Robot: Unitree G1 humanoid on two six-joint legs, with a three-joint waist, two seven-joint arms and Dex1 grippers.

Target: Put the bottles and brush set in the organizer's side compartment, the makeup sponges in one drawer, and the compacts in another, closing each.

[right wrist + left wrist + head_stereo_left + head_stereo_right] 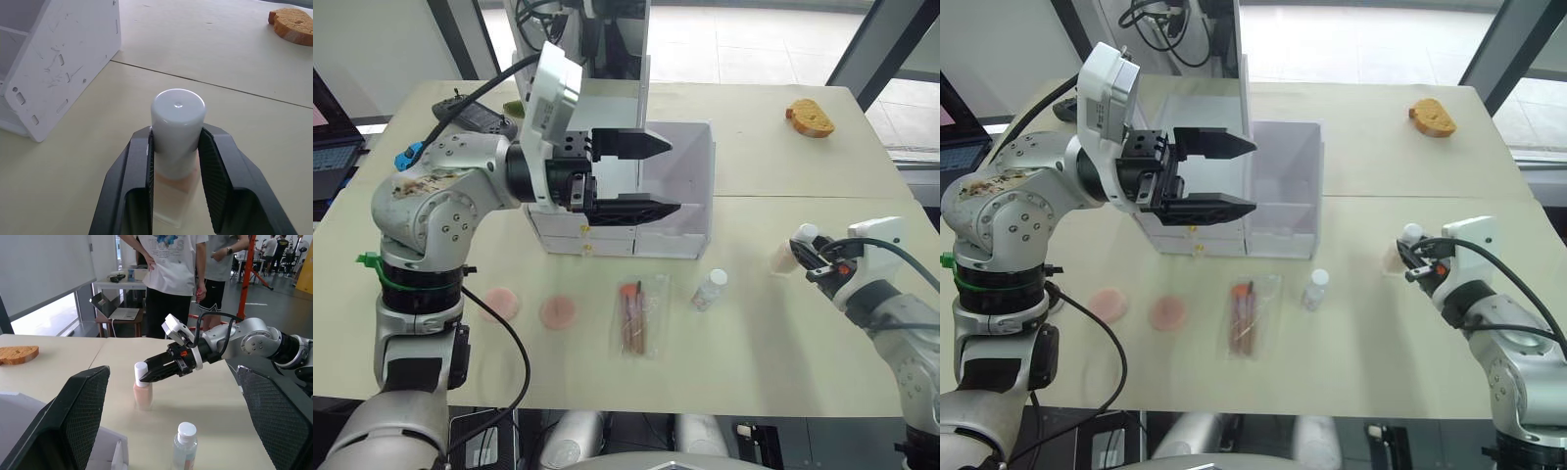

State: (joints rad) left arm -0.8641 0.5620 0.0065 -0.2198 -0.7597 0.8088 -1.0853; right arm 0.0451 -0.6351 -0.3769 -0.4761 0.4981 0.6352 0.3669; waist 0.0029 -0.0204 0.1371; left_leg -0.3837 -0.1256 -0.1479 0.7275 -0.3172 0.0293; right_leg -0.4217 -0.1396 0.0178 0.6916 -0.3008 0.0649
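Observation:
The white organizer (607, 241) stands mid-table with its mirror lid (628, 59) upright and both drawers shut. Its side compartment (693, 166) is on the right. My left gripper (674, 177) hangs open just in front of that bin, holding nothing. My right gripper (176, 142) is shut on the white cap of the peach bottle (142, 392), which stands upright on the table to the organizer's right. The short clear bottle (710, 290) stands in front of the organizer. Beside it lies the brush set (638, 315), then two pink makeup sponges (559, 311) (501, 302) further left. The compacts are out of view.
A slice of bread lies at the far right of the table. A black controller (475, 117) and a blue item (409, 155) sit far left behind my left arm. People (173, 279) stand beyond the table.

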